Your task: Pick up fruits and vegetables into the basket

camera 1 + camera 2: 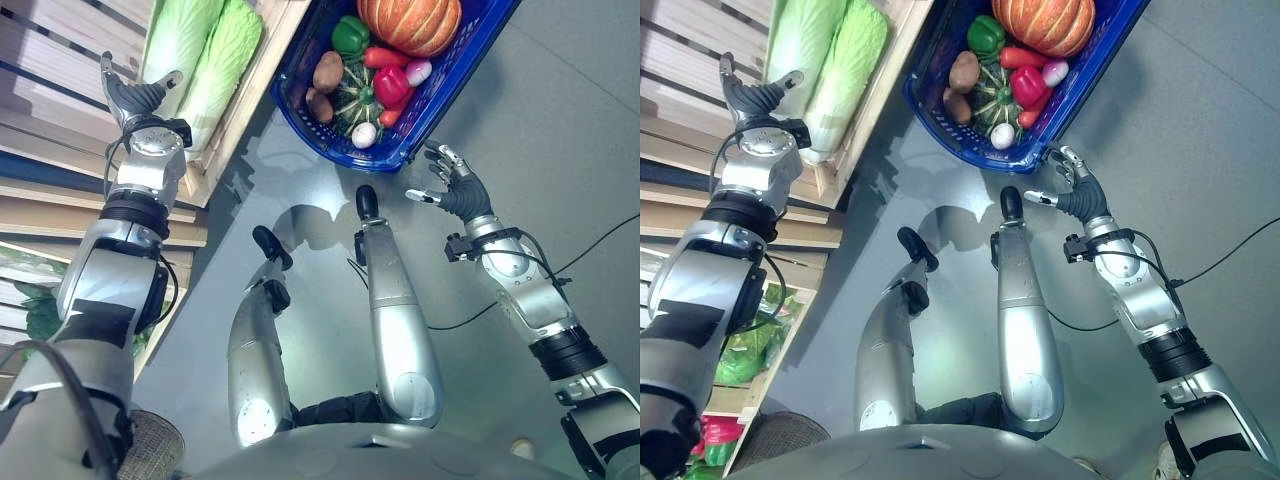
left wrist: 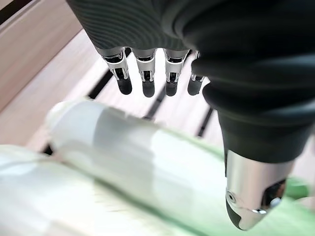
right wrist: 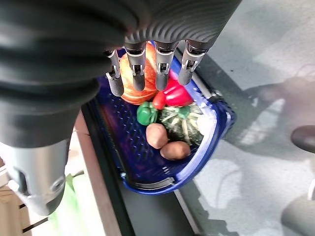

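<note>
Left hand (image 1: 140, 97), fingers spread, hovered over pale green napa cabbages (image 1: 205, 50) on wooden shelf (image 1: 245, 100); right hand (image 1: 455, 187), fingers apart, beside blue plastic basket (image 1: 400, 155) of produce.

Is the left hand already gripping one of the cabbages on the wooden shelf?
No: the left hand hovers with straight fingers above the cabbage, with a visible gap between them.
</note>
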Tool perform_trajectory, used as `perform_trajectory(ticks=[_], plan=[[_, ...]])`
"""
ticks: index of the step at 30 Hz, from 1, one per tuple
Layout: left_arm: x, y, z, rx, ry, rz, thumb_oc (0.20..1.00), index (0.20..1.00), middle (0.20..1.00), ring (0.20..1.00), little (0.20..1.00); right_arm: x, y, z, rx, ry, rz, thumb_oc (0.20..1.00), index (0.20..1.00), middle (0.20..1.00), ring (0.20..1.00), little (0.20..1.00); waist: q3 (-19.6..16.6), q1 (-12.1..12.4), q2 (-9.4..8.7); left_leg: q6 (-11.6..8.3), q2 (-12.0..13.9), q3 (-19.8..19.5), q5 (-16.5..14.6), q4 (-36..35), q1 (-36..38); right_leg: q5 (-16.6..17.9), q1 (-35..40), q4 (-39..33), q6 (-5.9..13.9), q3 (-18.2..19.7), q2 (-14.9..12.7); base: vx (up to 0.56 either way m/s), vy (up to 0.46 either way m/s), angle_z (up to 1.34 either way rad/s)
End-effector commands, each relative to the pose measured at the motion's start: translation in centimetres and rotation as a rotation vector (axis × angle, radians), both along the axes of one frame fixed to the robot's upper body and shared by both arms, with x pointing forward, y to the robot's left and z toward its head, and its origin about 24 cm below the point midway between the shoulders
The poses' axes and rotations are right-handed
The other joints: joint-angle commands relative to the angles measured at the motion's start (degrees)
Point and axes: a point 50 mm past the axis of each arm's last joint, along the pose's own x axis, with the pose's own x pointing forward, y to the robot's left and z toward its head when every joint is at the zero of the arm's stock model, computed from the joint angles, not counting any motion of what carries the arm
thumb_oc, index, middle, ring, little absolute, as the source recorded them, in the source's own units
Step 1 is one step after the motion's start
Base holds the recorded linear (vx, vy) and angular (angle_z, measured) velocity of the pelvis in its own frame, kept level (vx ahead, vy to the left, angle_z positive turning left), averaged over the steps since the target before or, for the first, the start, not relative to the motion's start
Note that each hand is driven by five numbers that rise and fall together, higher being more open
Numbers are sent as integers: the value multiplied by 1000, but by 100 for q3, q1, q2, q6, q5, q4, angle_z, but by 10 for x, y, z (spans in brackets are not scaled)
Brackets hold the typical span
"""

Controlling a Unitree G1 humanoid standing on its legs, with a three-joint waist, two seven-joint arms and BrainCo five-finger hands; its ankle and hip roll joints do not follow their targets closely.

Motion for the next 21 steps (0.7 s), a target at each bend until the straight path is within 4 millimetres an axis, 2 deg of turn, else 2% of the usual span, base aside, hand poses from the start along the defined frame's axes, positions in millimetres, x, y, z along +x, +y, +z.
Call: perform_trajectory(ticks=[1,11,16,21], plan=[[-16,48,12,72,49,137,1000,1000,1000,1000,1000,-1,8,1,50,-12,25,1000,1000,1000,1000,1000,-162,-211,-251,120,9,90,-862,1102,-561,19,-42,-389,259,9,309,0,0,0],[-24,69,-3,152,282,207,1000,1000,1000,1000,1000,3,2,5,51,16,5,1000,1000,1000,1000,1000,-162,-277,-217,95,13,124,-892,1178,-769,125,-298,-418,300,112,275,15,53,-2],[-28,78,4,256,369,242,1000,1000,1000,1000,1000,4,-1,7,47,27,11,1000,1000,1000,1000,1000,-162,-337,-197,69,9,163,-916,1195,-812,192,-394,-463,316,180,242,22,59,-3],[-26,77,12,344,390,228,1000,1000,1000,1000,1000,4,-2,8,47,30,14,1000,1000,1000,1000,1000,-162,-388,-172,55,12,197,-947,1232,-848,238,-468,-478,331,256,227,20,46,-5]])
